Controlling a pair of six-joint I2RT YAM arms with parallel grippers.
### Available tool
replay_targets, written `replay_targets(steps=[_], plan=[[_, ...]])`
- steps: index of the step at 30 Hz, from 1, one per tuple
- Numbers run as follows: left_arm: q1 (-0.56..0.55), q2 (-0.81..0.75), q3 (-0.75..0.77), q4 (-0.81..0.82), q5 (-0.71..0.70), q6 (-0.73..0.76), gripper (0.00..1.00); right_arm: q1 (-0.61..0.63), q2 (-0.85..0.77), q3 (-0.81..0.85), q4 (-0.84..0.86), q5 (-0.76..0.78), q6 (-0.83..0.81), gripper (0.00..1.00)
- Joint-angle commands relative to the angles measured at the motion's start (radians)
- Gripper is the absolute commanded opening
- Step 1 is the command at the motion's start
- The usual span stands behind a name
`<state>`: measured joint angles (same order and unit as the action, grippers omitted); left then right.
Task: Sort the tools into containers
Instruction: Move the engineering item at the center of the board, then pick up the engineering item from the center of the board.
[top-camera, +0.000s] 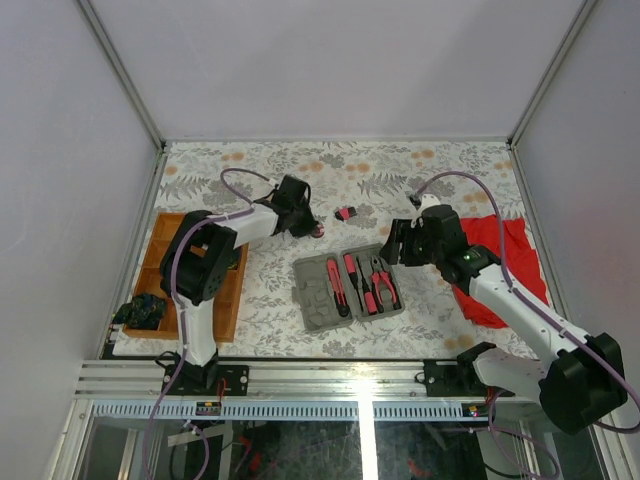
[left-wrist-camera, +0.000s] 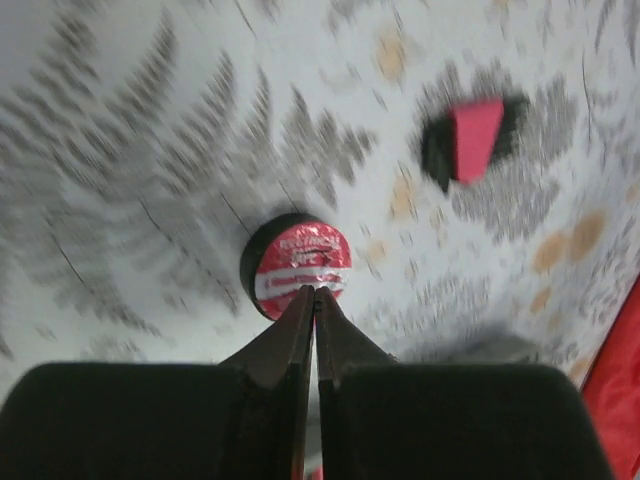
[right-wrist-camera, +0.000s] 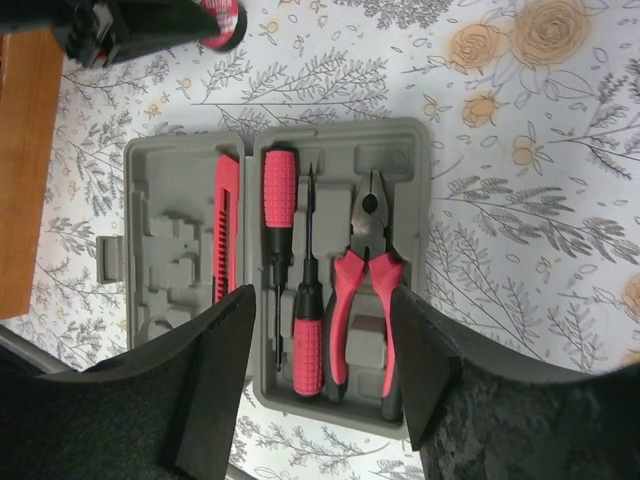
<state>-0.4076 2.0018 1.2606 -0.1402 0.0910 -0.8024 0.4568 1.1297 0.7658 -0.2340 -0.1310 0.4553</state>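
The flat grey case (top-camera: 318, 300) lies open mid-table. It holds pink-handled pliers (right-wrist-camera: 365, 270), two screwdrivers (right-wrist-camera: 278, 190) (right-wrist-camera: 308, 330) and a pink ribbed tool (right-wrist-camera: 226, 230). Above the pliers and one screwdriver my right gripper (right-wrist-camera: 322, 300) hovers open and empty. A small round pink disc (left-wrist-camera: 297, 262) lies on the floral cloth beyond the case. My left gripper (left-wrist-camera: 313, 292) is shut with nothing in it, its tips over the disc's near edge. A pink-and-black block (left-wrist-camera: 472, 135) lies a little farther off. The wooden tray (top-camera: 158, 262) sits at the left.
A red cloth (top-camera: 505, 255) lies at the right under my right arm. A dark bundle (top-camera: 140, 312) rests at the tray's near corner. White walls enclose the table on three sides.
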Motion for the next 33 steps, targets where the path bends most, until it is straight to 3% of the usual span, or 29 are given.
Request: replay_targets(steps=[1, 11, 19, 33], plan=[[-0.052, -0.131, -0.036, -0.061, -0.093, 0.048, 0.0, -0.006, -0.065, -0.011, -0.028, 0.042, -0.003, 0.66], [-0.046, -0.372, -0.08, -0.166, -0.167, 0.108, 0.02, -0.007, -0.021, 0.022, -0.017, 0.071, -0.041, 0.82], [0.072, -0.581, -0.226, -0.219, -0.049, 0.143, 0.05, 0.01, 0.204, 0.164, 0.008, 0.019, -0.051, 0.85], [0.128, -0.816, -0.38, -0.34, -0.05, 0.295, 0.34, 0.229, 0.696, 0.556, -0.018, 0.131, -0.078, 0.86]])
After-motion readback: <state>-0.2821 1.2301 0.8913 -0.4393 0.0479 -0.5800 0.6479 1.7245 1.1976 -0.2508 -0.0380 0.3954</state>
